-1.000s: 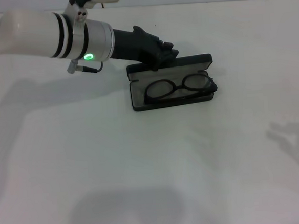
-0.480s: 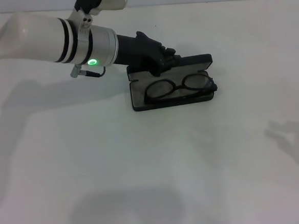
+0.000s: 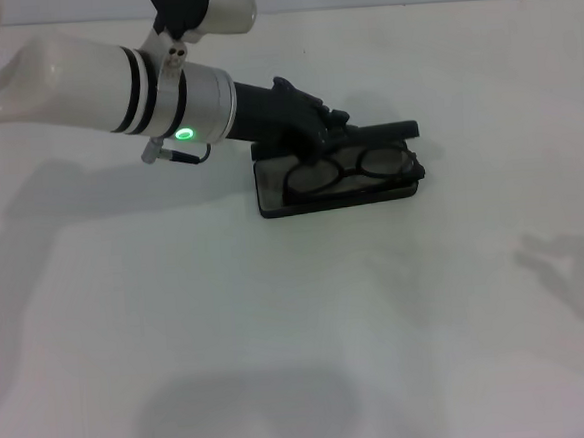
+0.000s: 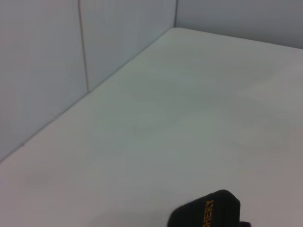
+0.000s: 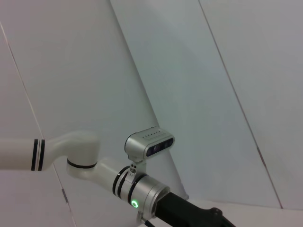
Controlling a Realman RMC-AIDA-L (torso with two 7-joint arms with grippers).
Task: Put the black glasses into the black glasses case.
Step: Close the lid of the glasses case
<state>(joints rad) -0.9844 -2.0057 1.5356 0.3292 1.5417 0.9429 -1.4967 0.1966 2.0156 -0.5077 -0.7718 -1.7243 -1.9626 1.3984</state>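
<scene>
Resting in grey felt, black glasses; left gripper on hard-shell case lid

My left gripper and forearm block the far-left side of the black glasses case; its lid is tilted over the black glasses. Near and right table approaches are open.

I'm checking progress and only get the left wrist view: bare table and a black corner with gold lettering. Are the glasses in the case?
Observer: Yes. The head view shows the black glasses lying inside the black glasses case.
Operator: Is the lid shut?
Observer: No, it is tilted partway over the glasses.
Operator: Where's my gripper?
Observer: The left gripper is at the lid's far edge. The right gripper is not in the head view.
</scene>
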